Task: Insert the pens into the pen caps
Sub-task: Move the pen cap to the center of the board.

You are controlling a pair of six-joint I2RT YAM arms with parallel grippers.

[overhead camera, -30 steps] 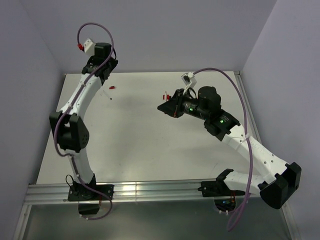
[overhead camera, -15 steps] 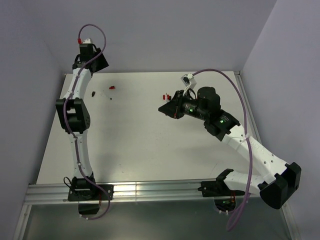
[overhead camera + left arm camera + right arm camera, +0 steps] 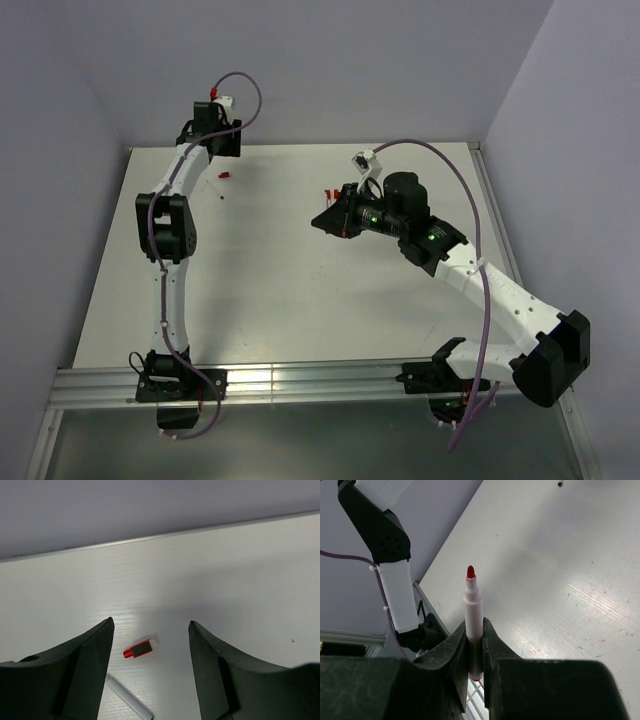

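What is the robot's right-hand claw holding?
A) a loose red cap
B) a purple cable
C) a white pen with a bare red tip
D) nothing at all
C: in the right wrist view the right gripper is clamped on a white pen, whose red tip sticks out beyond the fingers with no cap on it.

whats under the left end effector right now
A red pen cap lies on the table below the open left end effector, untouched. Beside it a white pen, one end covered by a finger.
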